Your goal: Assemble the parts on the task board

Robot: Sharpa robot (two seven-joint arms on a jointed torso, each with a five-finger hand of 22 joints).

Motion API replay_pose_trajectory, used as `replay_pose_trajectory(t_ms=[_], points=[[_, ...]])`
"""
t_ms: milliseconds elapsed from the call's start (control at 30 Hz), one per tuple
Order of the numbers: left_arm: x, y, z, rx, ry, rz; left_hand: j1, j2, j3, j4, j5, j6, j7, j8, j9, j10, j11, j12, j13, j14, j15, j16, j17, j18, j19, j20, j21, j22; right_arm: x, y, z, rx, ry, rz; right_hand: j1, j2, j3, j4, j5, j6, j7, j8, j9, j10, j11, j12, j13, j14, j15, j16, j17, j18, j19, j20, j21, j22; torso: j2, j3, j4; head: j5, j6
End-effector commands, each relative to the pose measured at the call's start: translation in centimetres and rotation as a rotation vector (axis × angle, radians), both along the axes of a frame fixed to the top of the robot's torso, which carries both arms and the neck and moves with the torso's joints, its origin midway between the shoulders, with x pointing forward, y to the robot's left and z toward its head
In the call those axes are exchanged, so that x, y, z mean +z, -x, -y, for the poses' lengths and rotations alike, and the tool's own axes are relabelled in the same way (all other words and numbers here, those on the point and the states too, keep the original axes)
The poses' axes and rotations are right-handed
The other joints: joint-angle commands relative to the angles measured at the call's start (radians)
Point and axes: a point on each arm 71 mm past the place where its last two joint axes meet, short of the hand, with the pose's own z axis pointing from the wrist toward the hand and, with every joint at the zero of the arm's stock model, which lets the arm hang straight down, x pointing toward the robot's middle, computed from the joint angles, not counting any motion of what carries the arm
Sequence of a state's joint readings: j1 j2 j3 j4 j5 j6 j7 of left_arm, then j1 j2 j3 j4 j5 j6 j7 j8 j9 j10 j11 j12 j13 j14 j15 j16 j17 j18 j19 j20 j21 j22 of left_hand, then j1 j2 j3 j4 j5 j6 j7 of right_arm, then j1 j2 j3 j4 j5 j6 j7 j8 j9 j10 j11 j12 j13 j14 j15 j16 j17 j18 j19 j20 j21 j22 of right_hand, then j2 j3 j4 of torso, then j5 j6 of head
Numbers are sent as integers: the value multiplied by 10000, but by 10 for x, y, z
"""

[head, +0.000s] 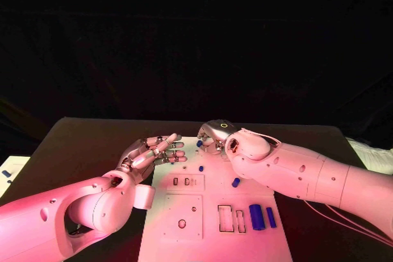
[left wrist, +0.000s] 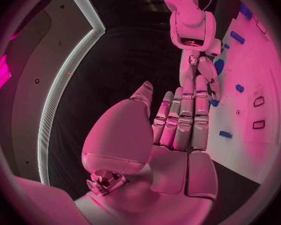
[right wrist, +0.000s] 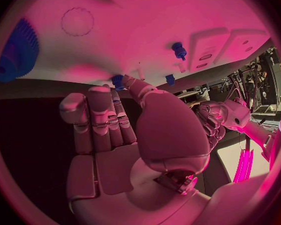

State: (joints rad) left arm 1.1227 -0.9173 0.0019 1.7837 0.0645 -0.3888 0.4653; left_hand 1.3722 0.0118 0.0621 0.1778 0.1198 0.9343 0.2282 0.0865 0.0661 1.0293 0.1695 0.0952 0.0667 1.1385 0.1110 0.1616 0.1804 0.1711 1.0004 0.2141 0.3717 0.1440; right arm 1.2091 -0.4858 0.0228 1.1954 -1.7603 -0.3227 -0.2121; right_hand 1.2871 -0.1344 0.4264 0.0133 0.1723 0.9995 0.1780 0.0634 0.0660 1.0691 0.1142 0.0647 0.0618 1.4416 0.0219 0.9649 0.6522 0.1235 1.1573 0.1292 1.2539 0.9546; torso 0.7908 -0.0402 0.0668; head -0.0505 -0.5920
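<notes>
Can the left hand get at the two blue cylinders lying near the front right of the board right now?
Probably not easily. The left hand hovers open at the task board's far left, and the blue cylinders lie across the board from it, near the front right.

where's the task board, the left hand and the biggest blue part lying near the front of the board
task board point(head: 214, 242), head view, bare white surface near its front edge
left hand point(head: 154, 154), head view, middle of the hand
biggest blue part point(head: 256, 216), head view, middle of its body
</notes>
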Motion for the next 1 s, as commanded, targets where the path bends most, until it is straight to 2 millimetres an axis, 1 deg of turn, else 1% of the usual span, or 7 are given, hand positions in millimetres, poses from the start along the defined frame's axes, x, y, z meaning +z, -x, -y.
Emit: replay_pose_trajectory(t_ms=[33,333,467,600,700,767,1000], points=[[2,1,2,-173,147,82,6,58,-7,-48,45,10,27,-46,-13,15,31,-55,-12,-17,41,-47,11,107,-36,41,-60,-9,2,2,2,-2,-158,130,13,-76,-123,2,-29,-115,9,-22,1,-164,26,-33,-1,-64,33,-126,-201,53,-137,18,-102,-170,2,9,0,0,9],[1,0,-3,-62,96,87,21,66,-4,-63,44,11,27,-55,-12,14,33,-62,-11,-16,43,-60,19,107,-35,42,-68,-16,15,17,43,-402,-1155,-225,75,-1,-220,117,378,252,-153,74,86,953,-207,407,123,203,-129,651,688,-57,327,-81,258,447,-3,6,-48,5,72],[2,0,-5,-22,78,92,30,73,0,-71,44,18,20,-56,-10,21,30,-62,-9,-15,43,-66,23,108,-34,42,-71,-19,21,24,70,-916,-1563,-860,-144,-265,-467,264,959,329,-227,55,88,2179,-434,936,384,401,-296,1333,1524,-165,735,-207,604,1019,-5,11,-101,22,113],[2,0,-6,8,62,89,30,73,0,-71,44,18,20,-56,-10,21,30,-62,-9,-15,43,-66,23,108,-34,42,-71,-19,23,29,93,-1480,-1598,-1511,-271,-583,-1128,358,603,69,-487,5,37,3899,-785,2160,1245,660,-578,2447,3039,-388,1499,-462,1226,2136,-13,37,-153,5,151],[2,0,-7,15,59,88,30,73,0,-71,44,18,20,-56,-10,21,30,-62,-9,-15,43,-66,23,108,-34,42,-71,-19,22,29,106,-1829,-1474,-1899,29,-383,-2352,638,583,-161,-687,65,70,3784,-713,7788,7133,762,-476,3898,5036,-497,1907,-656,1628,2812,-5,55,-180,-4,177],[2,0,-7,10,60,87,30,73,0,-71,44,18,20,-56,-10,21,30,-62,-9,-15,43,-66,23,108,-34,42,-71,-19,20,29,112,-2000,-1388,-2074,171,-186,-2768,846,614,-242,-427,62,77,3604,-700,9848,9461,799,-533,4354,5764,-544,2019,-570,1738,3024,1,64,-182,-9,177],[1,0,-7,-2,63,79,30,73,0,-71,44,18,20,-56,-10,21,30,-62,-9,-15,43,-66,23,108,-34,42,-71,-19,16,24,122,-2414,-1166,-2362,575,87,-3556,1319,725,-457,-307,61,82,3667,-570,12105,12100,887,-377,4939,6757,-648,2282,-346,1980,3502,9,53,-144,-45,157]])
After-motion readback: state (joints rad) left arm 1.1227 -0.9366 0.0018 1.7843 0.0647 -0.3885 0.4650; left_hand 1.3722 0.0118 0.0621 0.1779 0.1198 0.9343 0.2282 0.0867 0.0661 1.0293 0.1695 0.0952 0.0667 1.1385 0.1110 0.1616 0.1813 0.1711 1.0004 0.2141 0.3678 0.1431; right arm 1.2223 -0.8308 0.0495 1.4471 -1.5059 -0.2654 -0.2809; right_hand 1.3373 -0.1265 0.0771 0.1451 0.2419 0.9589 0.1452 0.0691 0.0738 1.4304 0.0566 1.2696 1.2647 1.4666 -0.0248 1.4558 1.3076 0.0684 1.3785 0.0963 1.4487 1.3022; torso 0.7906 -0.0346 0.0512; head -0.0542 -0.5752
